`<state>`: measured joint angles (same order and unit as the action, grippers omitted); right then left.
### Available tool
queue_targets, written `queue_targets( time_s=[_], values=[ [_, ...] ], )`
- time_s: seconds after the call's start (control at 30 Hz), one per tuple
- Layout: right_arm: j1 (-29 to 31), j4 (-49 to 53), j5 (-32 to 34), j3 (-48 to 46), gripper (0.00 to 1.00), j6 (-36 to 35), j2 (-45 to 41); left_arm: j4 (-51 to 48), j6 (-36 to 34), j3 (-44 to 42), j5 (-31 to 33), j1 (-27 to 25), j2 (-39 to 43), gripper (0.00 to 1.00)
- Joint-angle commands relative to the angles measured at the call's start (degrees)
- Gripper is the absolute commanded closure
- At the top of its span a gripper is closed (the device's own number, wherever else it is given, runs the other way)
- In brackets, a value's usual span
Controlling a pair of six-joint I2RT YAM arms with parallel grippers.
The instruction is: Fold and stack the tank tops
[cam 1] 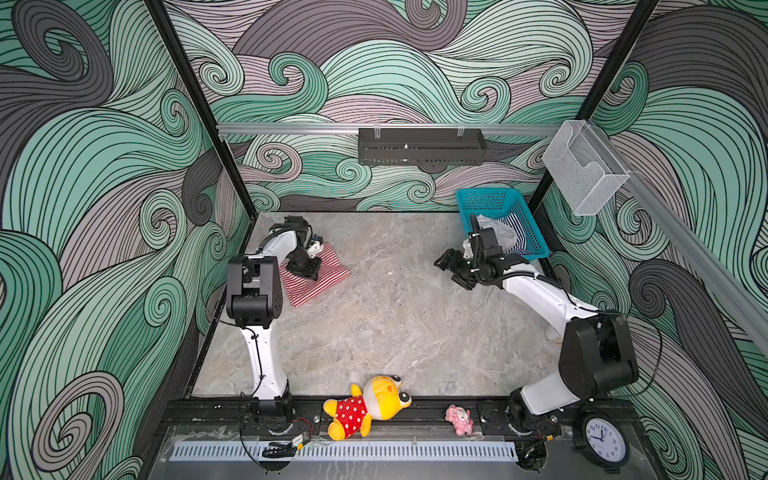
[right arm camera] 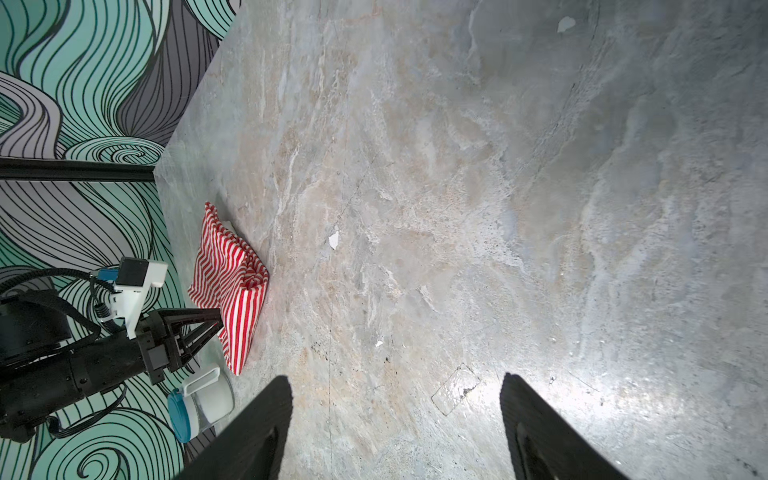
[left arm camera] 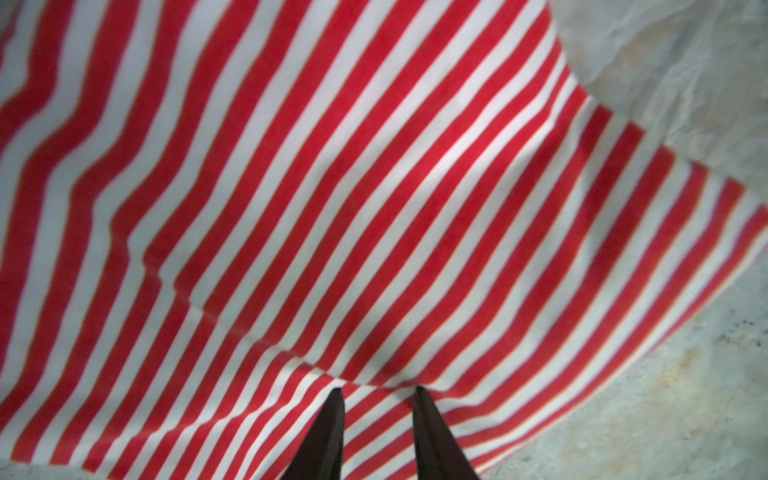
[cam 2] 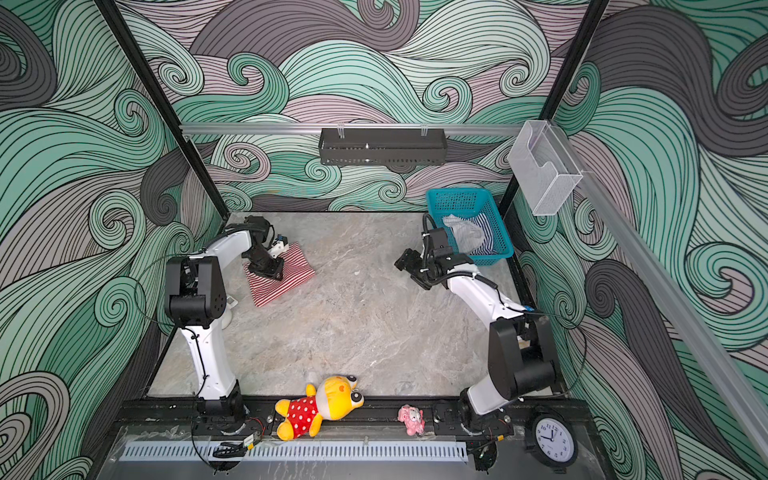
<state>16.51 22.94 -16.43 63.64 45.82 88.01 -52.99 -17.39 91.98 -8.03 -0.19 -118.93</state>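
Finding one: the red-and-white tank top [cam 1: 328,274] lies folded on the table [cam 1: 395,324] at the far left. The left gripper [left arm camera: 378,390] is poised on it with its jaws narrowly apart and nothing clamped between them.

Finding two: the navy-and-white tank top [cam 1: 519,232] sits crumpled in the teal basket [cam 1: 486,195], far right. The right gripper [right arm camera: 395,415] hangs beside the basket over bare table, jaws wide and empty.

Assessment: I judge both tops light, limp and prone to drag or bunch. I would pinch the navy one at a raised fold, then re-grip it at the hem corners.
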Motion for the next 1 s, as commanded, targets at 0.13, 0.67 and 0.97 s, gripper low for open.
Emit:
queue_targets(
  time_s=[0.13,0.67,0.97],
  values=[
    [-0.5,0.1,0.5,-1.7,0.20,-0.1,-1.9,-1.2,-0.5,-1.2,-5.9,-6.3,3.0,0.67],
    [-1.5,-1.6,-1.1,-3.5,0.21,0.0,-1.3,-0.5,3.7,14.1,-12.3,-16.3,-5.3,0.66],
    [-2.3,-1.6,-1.2,-4.8,0.21,-0.1,-3.4,-8.0,7.2,25.7,-11.5,-17.7,-16.4,0.67]
  ],
)
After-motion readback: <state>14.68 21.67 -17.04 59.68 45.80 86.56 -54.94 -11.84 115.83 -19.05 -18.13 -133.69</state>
